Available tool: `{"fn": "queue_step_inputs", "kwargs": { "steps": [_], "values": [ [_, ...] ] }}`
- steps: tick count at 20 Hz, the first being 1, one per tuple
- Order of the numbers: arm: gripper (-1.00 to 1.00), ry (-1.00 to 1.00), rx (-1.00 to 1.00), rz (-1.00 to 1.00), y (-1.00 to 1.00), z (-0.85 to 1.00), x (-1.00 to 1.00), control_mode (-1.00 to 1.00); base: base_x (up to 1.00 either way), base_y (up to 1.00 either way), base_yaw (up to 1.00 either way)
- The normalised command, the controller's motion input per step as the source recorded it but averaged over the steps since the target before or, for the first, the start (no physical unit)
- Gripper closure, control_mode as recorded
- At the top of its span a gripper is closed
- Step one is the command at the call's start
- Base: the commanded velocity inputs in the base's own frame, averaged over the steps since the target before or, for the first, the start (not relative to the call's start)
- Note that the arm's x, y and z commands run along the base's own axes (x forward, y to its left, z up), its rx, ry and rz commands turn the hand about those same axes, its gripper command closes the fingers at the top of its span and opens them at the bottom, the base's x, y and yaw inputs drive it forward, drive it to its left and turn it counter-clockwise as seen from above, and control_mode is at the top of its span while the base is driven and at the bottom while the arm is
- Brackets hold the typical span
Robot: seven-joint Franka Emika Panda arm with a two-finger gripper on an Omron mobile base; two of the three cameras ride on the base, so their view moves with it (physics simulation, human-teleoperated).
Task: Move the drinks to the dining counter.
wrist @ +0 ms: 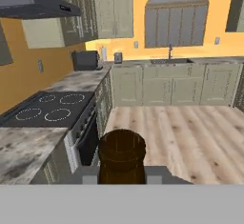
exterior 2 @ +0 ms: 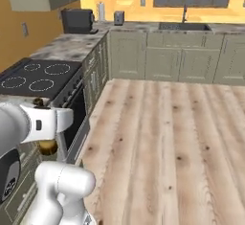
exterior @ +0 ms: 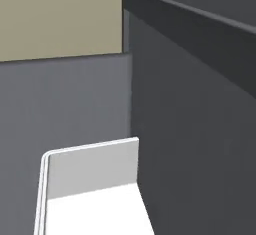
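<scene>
Carry step: gripper (wrist: 121, 180) clamped on brown bottle (wrist: 121, 156), bottom centre of hand view, stovetop (wrist: 47, 108) at left. Next: drive to dining counter, set down.

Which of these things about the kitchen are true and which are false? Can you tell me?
1. The fingers are shut on the brown bottle. True.
2. The stovetop has a pot on it. False: its burners are bare.
3. The floor is wooden planks. True.
4. The sink sits right beside the stovetop. False: it is on the far counter, by the back wall.
5. A black appliance stands on the counter beyond the stovetop. True.
</scene>
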Motion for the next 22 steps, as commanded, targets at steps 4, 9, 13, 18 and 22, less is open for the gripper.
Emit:
{"fn": "queue_step_inputs", "kwargs": {
  "steps": [4, 9, 13, 18, 22],
  "values": [
    [1.00, 0.00, 0.00, 0.00, 0.00, 0.00, 0.00, 1.00, 0.00, 0.00, -1.00],
    [1.00, 0.00, 0.00, 0.00, 0.00, 0.00, 0.00, 1.00, 0.00, 0.00, -1.00],
    [1.00, 0.00, 0.00, 0.00, 0.00, 0.00, 0.00, 1.00, 0.00, 0.00, -0.99],
    [1.00, 0.00, 0.00, 0.00, 0.00, 0.00, 0.00, 1.00, 0.58, 0.14, -0.71],
    [1.00, 0.00, 0.00, 0.00, 0.00, 0.00, 0.00, 1.00, 1.00, 0.93, -0.47]
  ]
}}
